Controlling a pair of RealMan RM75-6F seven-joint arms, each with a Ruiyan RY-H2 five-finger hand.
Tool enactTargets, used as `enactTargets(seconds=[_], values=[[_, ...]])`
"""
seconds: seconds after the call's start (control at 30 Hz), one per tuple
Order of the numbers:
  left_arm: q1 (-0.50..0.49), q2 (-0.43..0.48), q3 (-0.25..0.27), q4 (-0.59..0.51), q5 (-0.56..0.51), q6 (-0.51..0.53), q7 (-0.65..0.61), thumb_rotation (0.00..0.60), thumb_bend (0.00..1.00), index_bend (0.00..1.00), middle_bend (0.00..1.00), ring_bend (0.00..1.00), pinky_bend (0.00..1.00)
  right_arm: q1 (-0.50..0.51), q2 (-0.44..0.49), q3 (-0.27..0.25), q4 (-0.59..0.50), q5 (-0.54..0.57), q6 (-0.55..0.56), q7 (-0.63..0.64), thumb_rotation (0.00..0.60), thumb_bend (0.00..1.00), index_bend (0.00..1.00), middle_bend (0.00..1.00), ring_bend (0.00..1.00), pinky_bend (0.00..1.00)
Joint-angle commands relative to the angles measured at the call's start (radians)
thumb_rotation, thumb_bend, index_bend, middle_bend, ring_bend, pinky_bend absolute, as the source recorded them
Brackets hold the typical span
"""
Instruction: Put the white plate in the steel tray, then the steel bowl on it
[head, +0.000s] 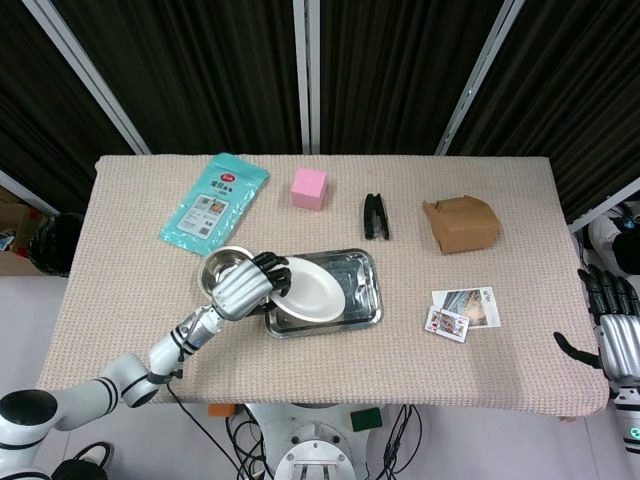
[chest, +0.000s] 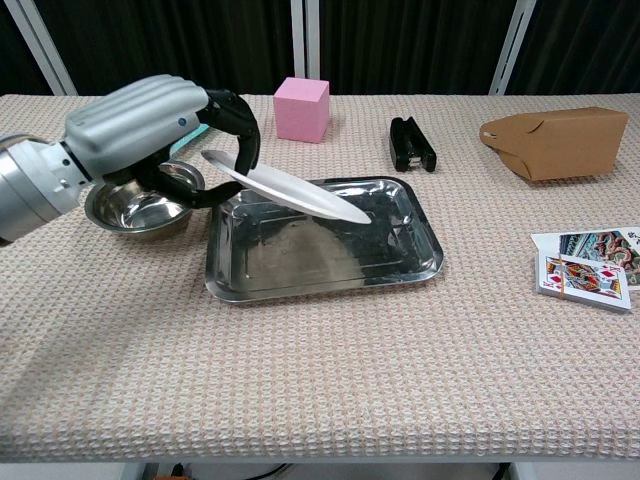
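My left hand (head: 243, 285) (chest: 150, 125) grips the white plate (head: 312, 290) (chest: 285, 187) by its left rim and holds it tilted over the steel tray (head: 364, 297) (chest: 330, 265), its right edge low above the tray floor. The steel bowl (head: 218, 266) (chest: 140, 212) stands on the cloth just left of the tray, partly hidden behind my left hand. My right hand (head: 618, 332) hangs off the table's right edge with its fingers apart and nothing in it; the chest view does not show it.
A teal packet (head: 214, 200), a pink cube (head: 309, 187) (chest: 302, 108) and a black stapler (head: 375, 216) (chest: 411, 144) lie behind the tray. A brown paper box (head: 461, 224) (chest: 555, 129) and playing cards (head: 462, 311) (chest: 588, 265) are to the right.
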Motion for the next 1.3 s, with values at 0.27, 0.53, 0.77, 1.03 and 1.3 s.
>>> enactTargets(seconds=[0.27,0.53,0.77,1.03,1.3], values=[[-0.050,-0.117,0.018,0.184,-0.033,-0.002,-0.112,0.600,0.41,0.73,0.47,0.29,0.33,-0.002,0.007,0.002,0.003,0.007,-0.002,-0.001,0.600,0.18,0.00,0.00,0.00,0.00],[-0.074,-0.195,0.043,0.282,-0.048,-0.019,-0.182,0.600,0.41,0.73,0.48,0.29,0.34,0.002,0.002,0.002,0.009,0.015,-0.018,-0.003,0.600,0.18,0.00,0.00,0.00,0.00],[-0.081,-0.247,0.065,0.373,-0.057,-0.028,-0.191,0.600,0.41,0.72,0.48,0.29,0.34,-0.002,0.007,0.005,0.016,0.025,-0.017,0.007,0.600,0.18,0.00,0.00,0.00,0.00],[-0.077,-0.276,0.100,0.446,-0.053,-0.025,-0.163,0.600,0.41,0.71,0.48,0.29,0.34,-0.001,0.002,0.004,0.025,0.025,-0.023,0.014,0.600,0.18,0.00,0.00,0.00,0.00],[-0.071,-0.291,0.112,0.512,-0.050,0.035,-0.117,0.600,0.41,0.68,0.47,0.29,0.34,-0.002,0.003,0.004,0.022,0.025,-0.021,0.011,0.600,0.18,0.00,0.00,0.00,0.00]])
